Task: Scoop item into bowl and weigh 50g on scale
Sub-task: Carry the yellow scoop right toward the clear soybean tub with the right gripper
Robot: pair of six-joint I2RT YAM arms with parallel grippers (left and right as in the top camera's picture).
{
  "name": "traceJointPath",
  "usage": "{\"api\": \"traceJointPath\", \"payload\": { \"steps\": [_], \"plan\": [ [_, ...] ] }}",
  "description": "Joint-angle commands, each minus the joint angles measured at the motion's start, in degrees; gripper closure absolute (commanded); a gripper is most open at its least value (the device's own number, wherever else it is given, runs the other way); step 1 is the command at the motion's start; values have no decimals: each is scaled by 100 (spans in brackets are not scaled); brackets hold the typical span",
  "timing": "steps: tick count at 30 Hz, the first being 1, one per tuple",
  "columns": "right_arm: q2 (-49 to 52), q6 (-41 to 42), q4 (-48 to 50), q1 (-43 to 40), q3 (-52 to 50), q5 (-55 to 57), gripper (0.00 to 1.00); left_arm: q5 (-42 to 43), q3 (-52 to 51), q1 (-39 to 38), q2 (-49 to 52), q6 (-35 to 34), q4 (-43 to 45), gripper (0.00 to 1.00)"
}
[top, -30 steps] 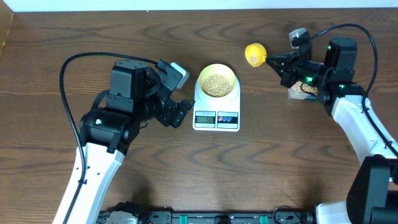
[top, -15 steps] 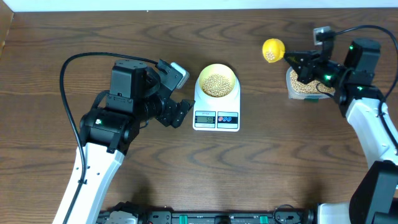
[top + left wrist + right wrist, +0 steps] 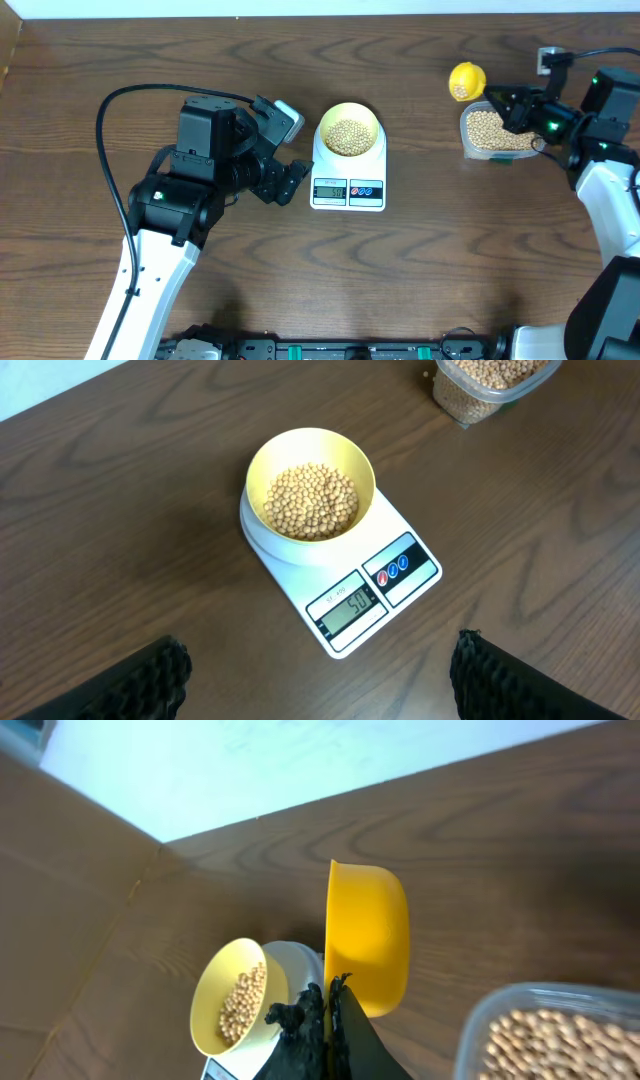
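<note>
Dark wood table [image 3: 420,270], white scale [image 3: 348,195] near its middle, clear plastic tub [image 3: 466,140] well apart.

The scale [image 3: 348,190] is a flat white rounded rectangle lying on the bench [image 3: 420,270], nearer the far edge than the near one and about midway between the left and right edges. Its grey display and three coloured buttons face the near edge, and the display reads 50. The bowl [image 3: 310,448], small, round and pale yellow, sits upright on the scale's platform. The beans [image 3: 310,500], small, round and tan, fill it roughly halfway in a loose heap.
</note>
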Motion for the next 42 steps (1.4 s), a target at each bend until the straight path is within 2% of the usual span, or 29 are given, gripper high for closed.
{"api": "traceJointPath", "payload": {
  "steps": [1, 14, 24, 31, 42],
  "plan": [
    [-136, 98, -114, -243, 9, -98, 99, 111, -87, 24, 7, 37, -17, 15],
    [-203, -258, -955, -883, 9, 271, 99, 111, -87, 24, 7, 37, -17, 15],
    [-890, -1453, -1923, -986, 7, 1537, 99, 111, -87, 24, 7, 37, -17, 15],
    [-1263, -1725, -2111, -986, 7, 2450, 99, 114, -87, 24, 7, 37, -17, 15],
    [-1274, -2225, -2129, -798, 7, 2544, 99, 111, -87, 24, 7, 37, -17, 15]
  ]
}}
